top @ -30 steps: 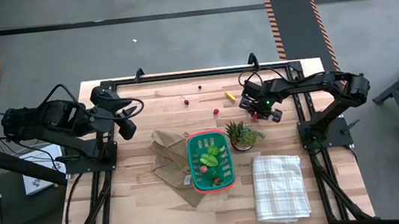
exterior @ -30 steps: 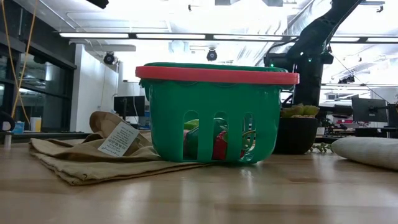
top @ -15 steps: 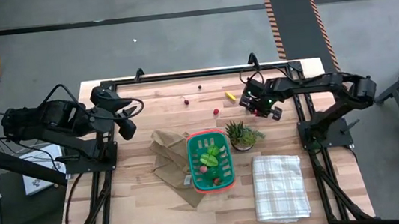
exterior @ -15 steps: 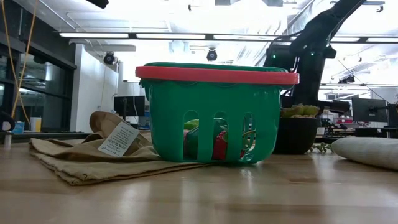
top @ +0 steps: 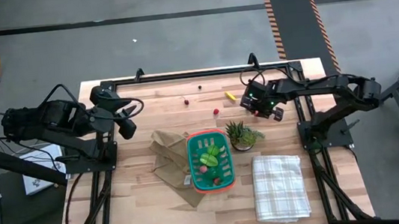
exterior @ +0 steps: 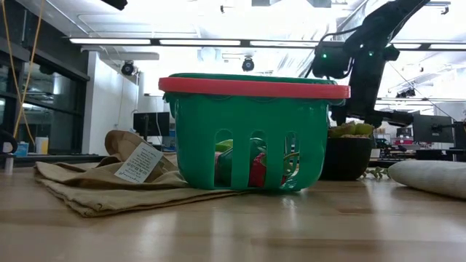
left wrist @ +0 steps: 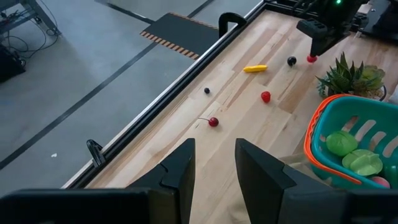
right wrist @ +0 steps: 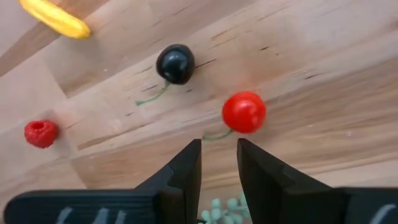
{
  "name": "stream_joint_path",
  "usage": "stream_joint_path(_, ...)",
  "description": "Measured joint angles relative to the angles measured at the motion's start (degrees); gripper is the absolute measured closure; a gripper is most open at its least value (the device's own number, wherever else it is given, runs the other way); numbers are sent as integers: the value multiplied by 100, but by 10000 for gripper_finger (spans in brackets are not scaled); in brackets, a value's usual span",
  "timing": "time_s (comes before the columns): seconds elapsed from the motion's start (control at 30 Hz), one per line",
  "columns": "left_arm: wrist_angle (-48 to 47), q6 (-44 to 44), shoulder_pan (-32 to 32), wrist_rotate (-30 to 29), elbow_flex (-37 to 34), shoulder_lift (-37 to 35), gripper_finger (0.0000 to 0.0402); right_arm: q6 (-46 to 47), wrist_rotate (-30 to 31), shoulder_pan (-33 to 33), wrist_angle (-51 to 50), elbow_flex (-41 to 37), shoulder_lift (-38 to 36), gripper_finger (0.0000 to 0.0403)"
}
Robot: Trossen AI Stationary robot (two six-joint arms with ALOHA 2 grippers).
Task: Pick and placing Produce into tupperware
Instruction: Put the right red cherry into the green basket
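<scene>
Wooden table (top: pixel 158 207) unchanged; right gripper (right wrist: pixel 217 146), slightly parted and empty, has risen above the red cherry (right wrist: pixel 244 112).

The teal tupperware (exterior: pixel 251 135) with its orange rim stands on the wooden bench (exterior: pixel 233 225). Through its slotted wall, green and red produce (exterior: pixel 247 166) shows inside. To its left, running under its base, lies a brown cloth with a white tag (exterior: pixel 138 162). Just to its right and behind stands a dark potted plant (exterior: pixel 353 153), and farther right lies the edge of a white cloth (exterior: pixel 429 177). Above the plant a dark robot arm (exterior: pixel 364 51) reaches down; the state of its end effector cannot be told.
</scene>
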Motion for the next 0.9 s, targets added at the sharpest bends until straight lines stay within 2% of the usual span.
stream_joint_path(0.33,-9,2,-2,2,0,0,300,3,-181,-253,-543,0,0,309)
stream_joint_path(0.47,-11,1,-2,1,0,-1,300,-24,-324,-271,-908,0,0,290)
stream_joint_path(0.73,-9,0,-2,0,0,-1,300,-65,-248,-323,-814,0,2,245)
stream_joint_path(0.9,-9,0,-2,0,0,0,300,-19,-92,-548,-484,0,2,230)
